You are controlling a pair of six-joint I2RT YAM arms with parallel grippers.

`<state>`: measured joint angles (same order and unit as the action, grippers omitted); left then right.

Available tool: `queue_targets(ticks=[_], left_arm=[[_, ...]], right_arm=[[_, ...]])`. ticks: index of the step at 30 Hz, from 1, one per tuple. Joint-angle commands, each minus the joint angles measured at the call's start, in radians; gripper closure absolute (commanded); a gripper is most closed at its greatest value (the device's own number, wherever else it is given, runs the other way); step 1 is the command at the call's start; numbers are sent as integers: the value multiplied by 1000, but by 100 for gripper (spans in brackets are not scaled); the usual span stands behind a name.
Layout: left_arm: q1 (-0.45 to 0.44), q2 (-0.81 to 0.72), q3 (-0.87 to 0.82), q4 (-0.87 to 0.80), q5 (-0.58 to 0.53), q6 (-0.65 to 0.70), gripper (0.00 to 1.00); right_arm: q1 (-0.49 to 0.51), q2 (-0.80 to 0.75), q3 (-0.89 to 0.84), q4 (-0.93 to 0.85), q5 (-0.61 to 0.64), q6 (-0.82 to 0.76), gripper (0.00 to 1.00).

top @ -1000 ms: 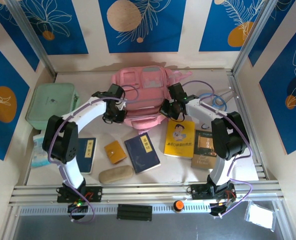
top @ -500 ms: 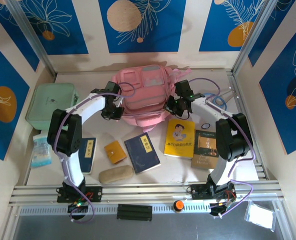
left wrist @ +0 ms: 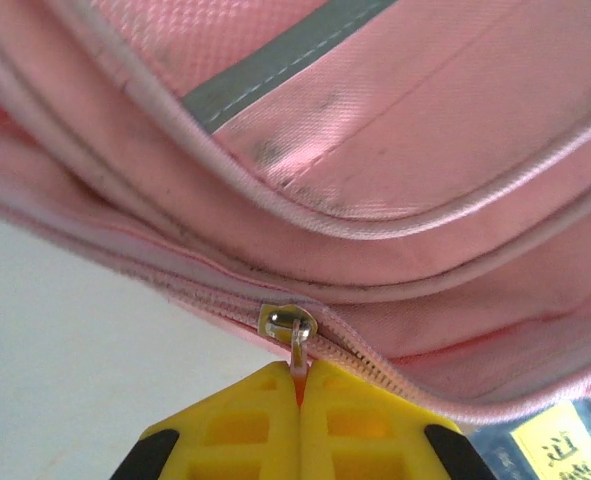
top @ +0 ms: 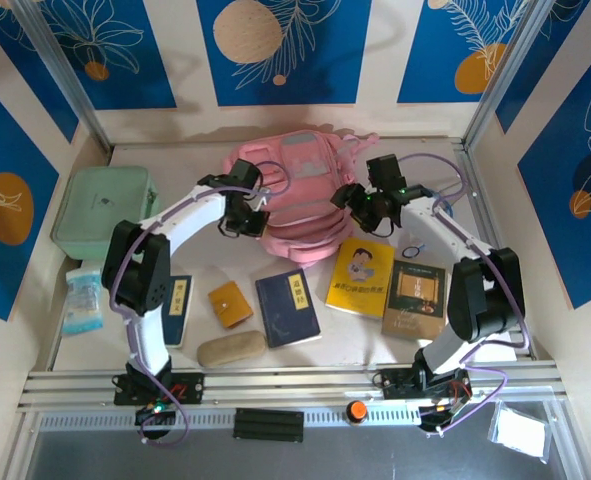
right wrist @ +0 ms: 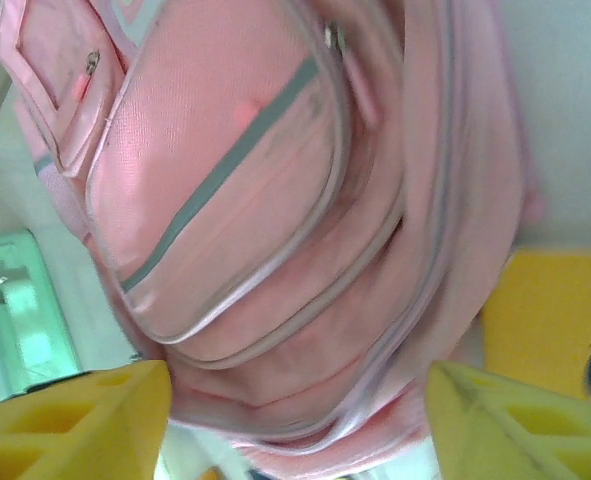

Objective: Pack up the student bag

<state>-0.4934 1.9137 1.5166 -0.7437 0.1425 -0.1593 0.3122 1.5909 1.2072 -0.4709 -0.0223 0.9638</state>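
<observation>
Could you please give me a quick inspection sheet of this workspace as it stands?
Surface: pale table, no spills seen.
Job's things: student bag lies at back centre.
Clutter: mint case, yellow book, brown book, navy book, navy booklet, orange wallet, beige case.
Grippers: left gripper shut on zip pull; right gripper open over the bag.
Cables: purple cable along each arm.
Surroundings: blue patterned panels.

Blue leaf-patterned wall panels (top: 325,75), white tabletop (top: 175,160), aluminium front rail (top: 295,382)
</observation>
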Motion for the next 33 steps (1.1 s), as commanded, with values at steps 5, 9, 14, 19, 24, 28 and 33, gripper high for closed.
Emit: queue_targets(ticks=[5,9,14,19,24,28,33], left_arm=[[-70,-4,50,-5,54,-15,100],[-79,12,32,-3,58,-16,100],[-80,16,14,-13,47,-13,100],[-79,19,4,-19,37,-8,100],[-80,26,-1,-25,19,-6,100],[-78,30,5,-36,-13,1,100],[-69,39,5,-65,-116,20,100]], right_arm=[[76,-51,-123,-82,23,269,14],[83,-14,-125,-36,0,315,12],[90,62,-66,-52,24,348,12],[97,120,-29,-91,81,386,19],[103,151,-28,-89,98,390,38],[110,170,-40,-61,98,369,58],[109,161,-46,-56,121,338,78]])
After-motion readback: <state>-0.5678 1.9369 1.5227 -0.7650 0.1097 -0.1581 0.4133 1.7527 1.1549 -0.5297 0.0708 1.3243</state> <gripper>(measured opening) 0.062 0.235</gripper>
